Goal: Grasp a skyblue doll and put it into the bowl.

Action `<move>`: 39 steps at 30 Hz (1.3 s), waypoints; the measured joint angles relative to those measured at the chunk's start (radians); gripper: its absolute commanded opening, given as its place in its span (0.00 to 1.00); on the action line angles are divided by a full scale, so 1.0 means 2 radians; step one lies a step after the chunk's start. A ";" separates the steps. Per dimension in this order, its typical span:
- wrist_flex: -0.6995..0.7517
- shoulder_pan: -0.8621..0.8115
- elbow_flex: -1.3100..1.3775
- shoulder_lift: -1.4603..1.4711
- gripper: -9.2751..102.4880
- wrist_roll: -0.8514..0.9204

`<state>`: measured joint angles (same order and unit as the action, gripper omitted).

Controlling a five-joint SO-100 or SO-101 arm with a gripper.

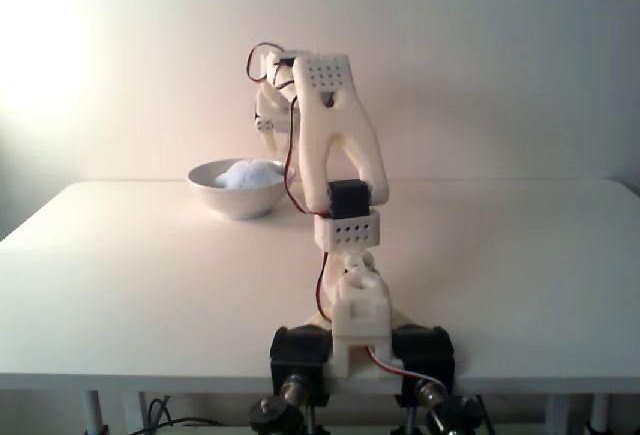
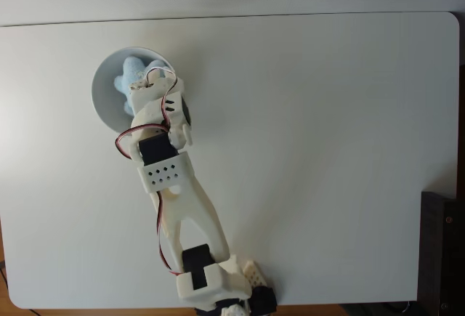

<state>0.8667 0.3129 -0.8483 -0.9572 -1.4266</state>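
We see the glossy round white bowl [image 1: 237, 195] at left on the matte white table [image 1: 520, 275]. The fluffy, lumpy skyblue doll [image 1: 250, 174] lies inside the bowl. The gripper [image 2: 149, 83] hangs over the bowl; whether its jaws are apart or together we cannot tell.

Fluffy pale-blue plush skyblue doll [image 2: 133, 76], glossy smooth white ceramic-looking bowl [image 1: 232, 199], matt white hard-plastic arm [image 1: 335, 140] with perforated panels, thin red rubbery-coated wires [image 2: 129, 139], smooth matt white table [image 2: 312, 142], black plastic clamps [image 1: 300, 350].
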 measured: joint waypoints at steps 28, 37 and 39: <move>0.000 -0.106 -0.269 -0.528 0.09 0.000; 0.000 -0.101 -0.556 -0.744 0.09 0.000; 0.000 -0.101 -0.614 -0.793 0.09 0.000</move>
<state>0.8667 0.1104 -2.0770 -2.5433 -1.4266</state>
